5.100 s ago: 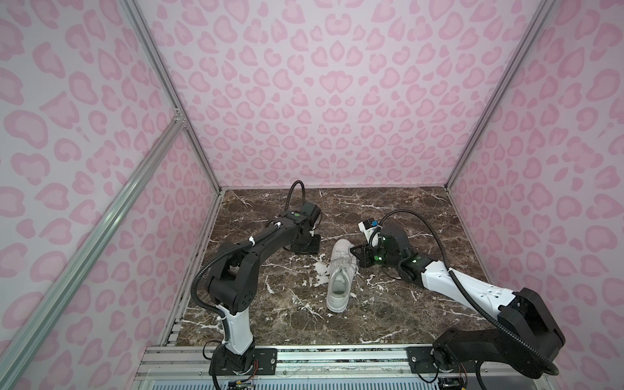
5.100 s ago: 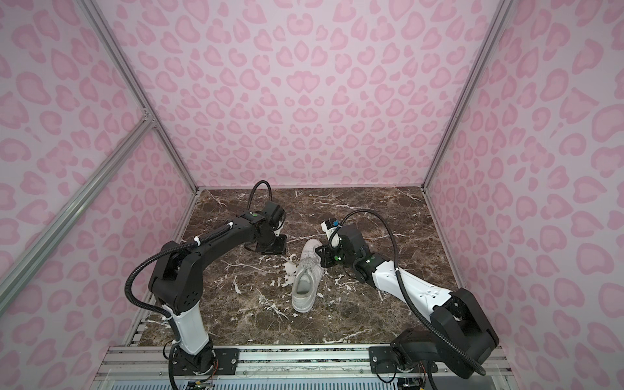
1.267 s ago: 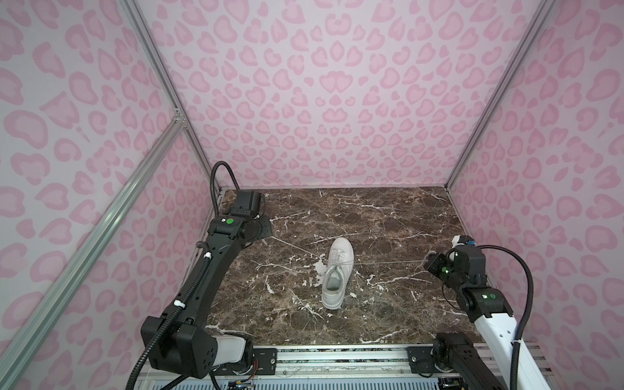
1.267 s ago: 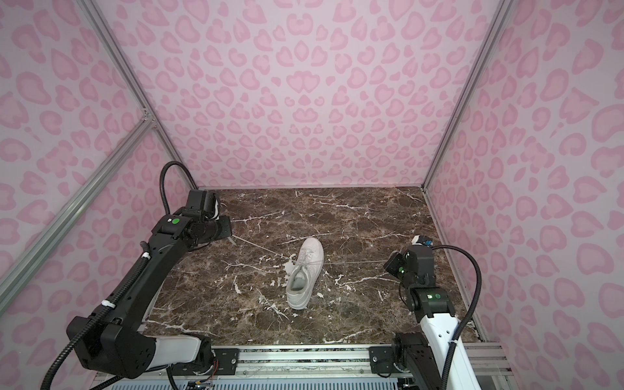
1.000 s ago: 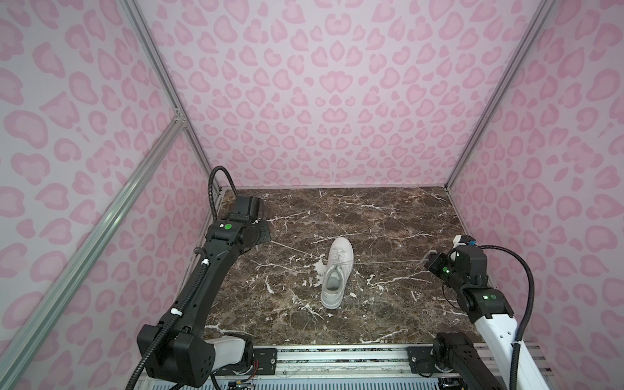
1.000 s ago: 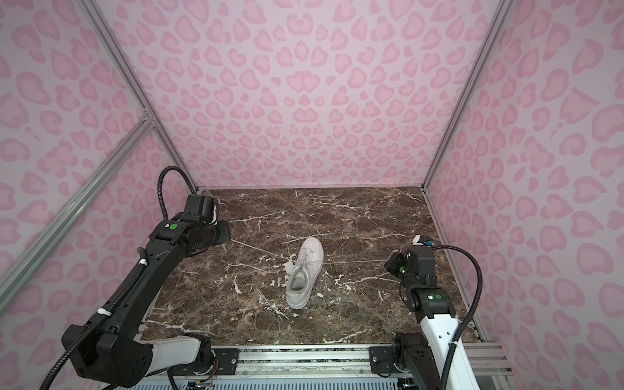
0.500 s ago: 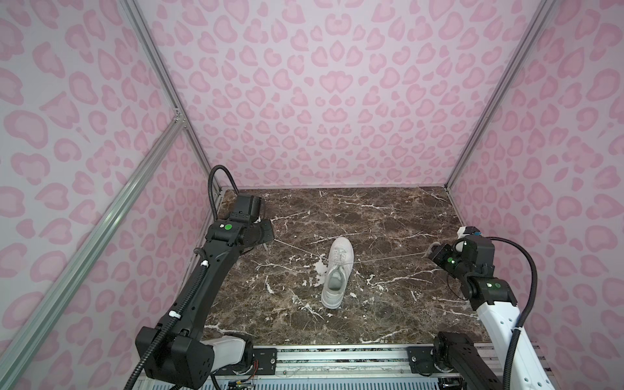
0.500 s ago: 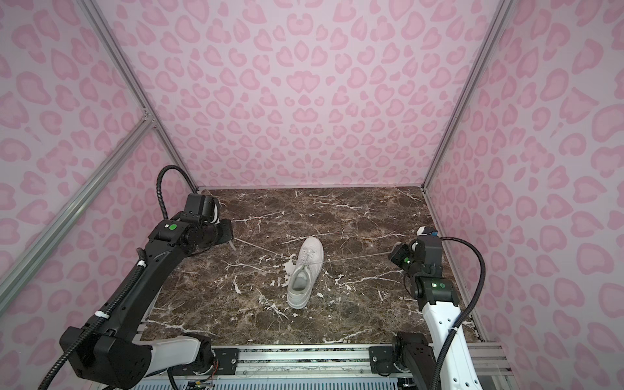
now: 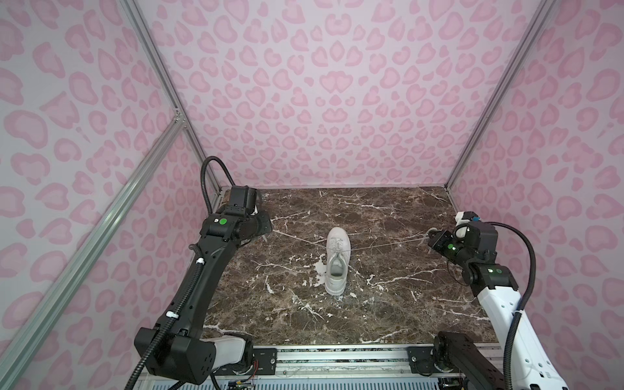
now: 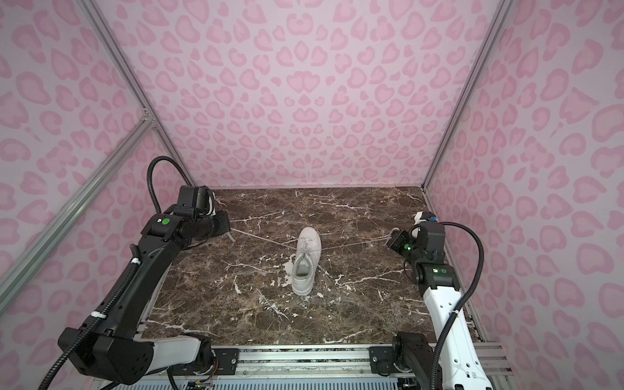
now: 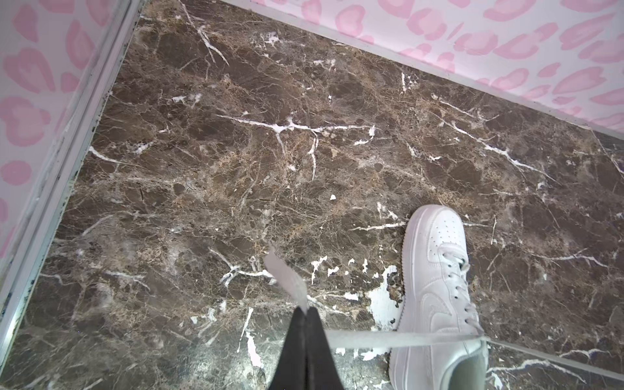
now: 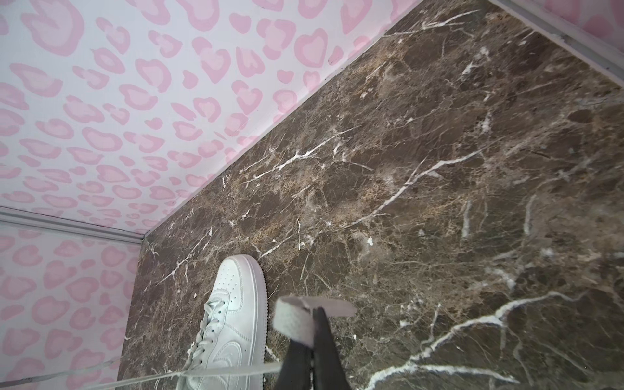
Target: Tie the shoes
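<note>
Both top views show the white sneaker (image 9: 336, 260), laces (image 9: 297, 239) pulled taut sideways, ends pinched in left and right jaws.

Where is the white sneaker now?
In both top views the white low-top sneaker stands centred on the brown marble tabletop, toe toward the back wall, its white laces stretched to the left gripper and right gripper.

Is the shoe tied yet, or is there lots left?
Not yet. Done: each lace end is pinched, one in the left hand, one in the right hand. In hand: the laces stretch tight sideways from the sneaker, meeting above its tongue, probably the first knot. Left: no bow loops show.
</note>
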Controlling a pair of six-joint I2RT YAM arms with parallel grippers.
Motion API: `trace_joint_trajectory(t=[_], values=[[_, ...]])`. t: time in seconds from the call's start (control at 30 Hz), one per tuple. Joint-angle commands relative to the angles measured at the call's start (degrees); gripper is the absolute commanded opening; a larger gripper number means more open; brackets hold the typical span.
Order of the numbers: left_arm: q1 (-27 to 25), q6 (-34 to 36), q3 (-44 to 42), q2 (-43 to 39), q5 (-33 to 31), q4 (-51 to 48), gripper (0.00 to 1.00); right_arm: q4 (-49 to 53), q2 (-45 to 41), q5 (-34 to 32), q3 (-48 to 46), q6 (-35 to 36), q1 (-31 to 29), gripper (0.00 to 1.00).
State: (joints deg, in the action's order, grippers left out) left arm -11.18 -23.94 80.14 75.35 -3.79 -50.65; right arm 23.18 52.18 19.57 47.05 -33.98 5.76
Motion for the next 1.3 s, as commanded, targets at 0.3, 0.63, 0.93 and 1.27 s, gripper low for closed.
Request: trace_joint_trajectory(t=[0.3,0.63,0.93,1.27], values=[[0.4,-1.5,-5.5,-1.2,-0.1,2.3,0.03,-3.2,2.7,0.4,0.2,1.5,1.7,0.0],[0.4,-0.9,-0.6,-1.3,-1.3,1.0,0.03,-5.3,6.6,3.0,3.8,0.7,1.8,0.0],[0.4,-1.5,-1.7,-4.5,-3.2,1.2,0.03,-7.0,8.0,5.0,4.2,-0.6,1.5,0.0],[0.4,-1.4,-2.3,-6.2,-4.5,0.6,0.03,-7.6,8.1,5.4,3.6,-1.2,0.6,0.0]])
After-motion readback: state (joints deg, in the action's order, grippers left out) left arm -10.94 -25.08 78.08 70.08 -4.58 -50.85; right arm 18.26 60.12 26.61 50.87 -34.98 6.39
